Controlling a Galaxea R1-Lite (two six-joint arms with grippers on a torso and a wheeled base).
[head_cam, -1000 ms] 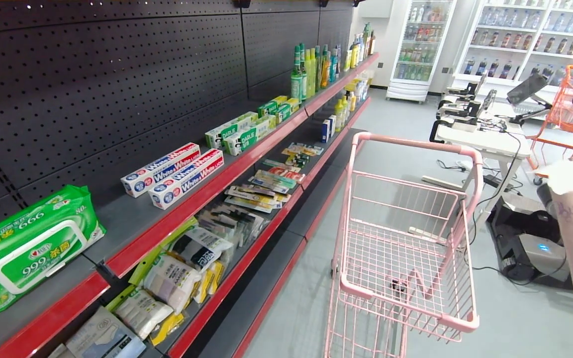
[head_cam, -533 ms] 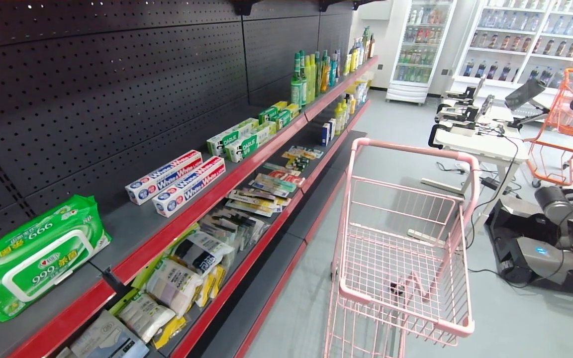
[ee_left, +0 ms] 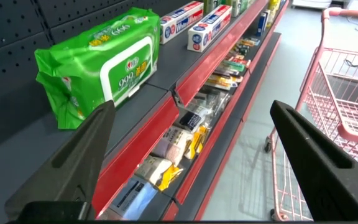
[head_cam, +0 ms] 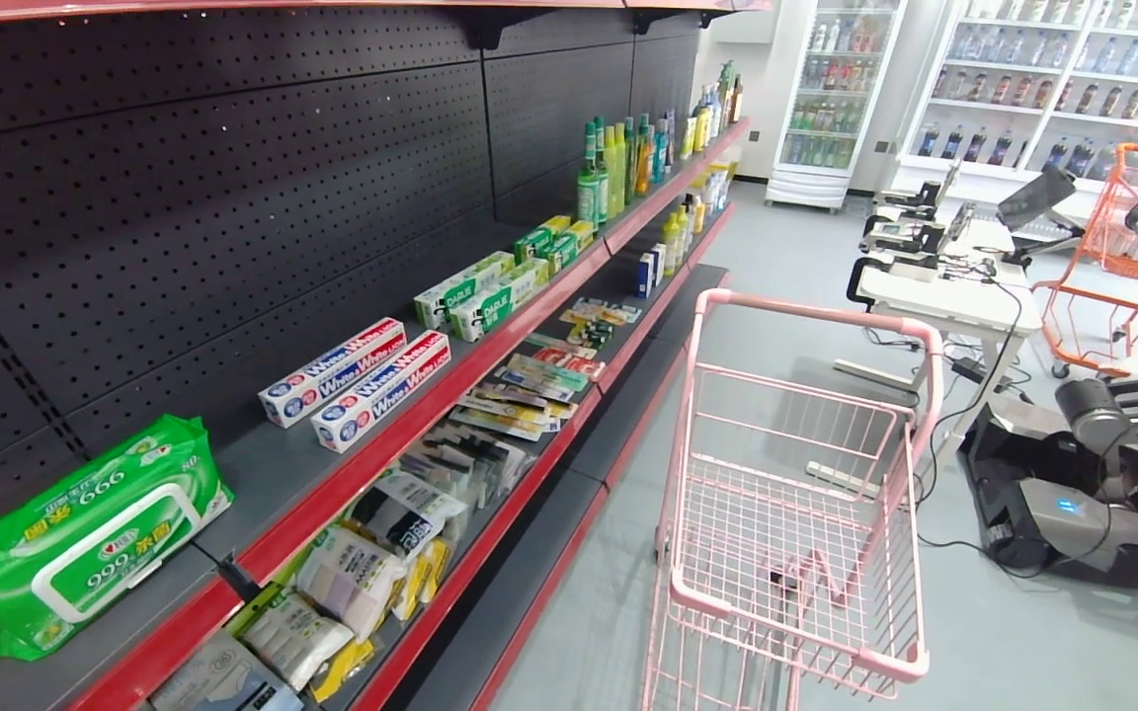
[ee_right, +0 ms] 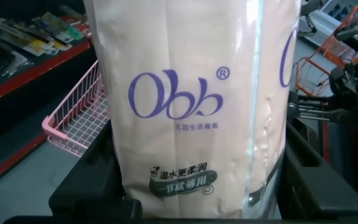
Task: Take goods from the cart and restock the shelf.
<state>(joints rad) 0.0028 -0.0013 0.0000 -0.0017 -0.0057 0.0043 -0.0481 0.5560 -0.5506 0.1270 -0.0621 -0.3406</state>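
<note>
Step in hand: it's the carry. The right gripper [ee_right: 197, 199] holds a tall beige pack of paper rolls [ee_right: 191, 93] at the robot's right side, to the right of the pink cart [head_cam: 826, 312] and well apart from the shelf [head_cam: 263, 479]. It hasn't been stocked yet.
Right jaws: clamped on the lower part of the pack, with one dark finger pressed in on each side.
Left jaws: wide apart with nothing between them. The left gripper [ee_left: 191, 149] hangs before the near end of the top tier, close to the green wet-wipes pack [head_cam: 85, 538].
Next move, as I read it: swing the pack across the cart to the shelf and aim for bare grey board. The gap between the wipes and the red-and-white toothpaste boxes [head_cam: 362, 380] looks the roomiest. The pack is soft and bulky, so it needs a firm grip, a full set-down before release, and care not to shove its neighbours.
Cart: I can make out no goods in the wire basket. One small dark thing shows at the mesh floor, and I can't tell whether it is inside or underneath.
Top tier: wipes at the near end, then the red-and-white boxes, green toothpaste boxes [head_cam: 475, 286] and green bottles [head_cam: 613, 158] at the far end.
Lower tier: soft packets [head_cam: 371, 553] near, and flat toothbrush packs [head_cam: 520, 390] farther along.
</note>
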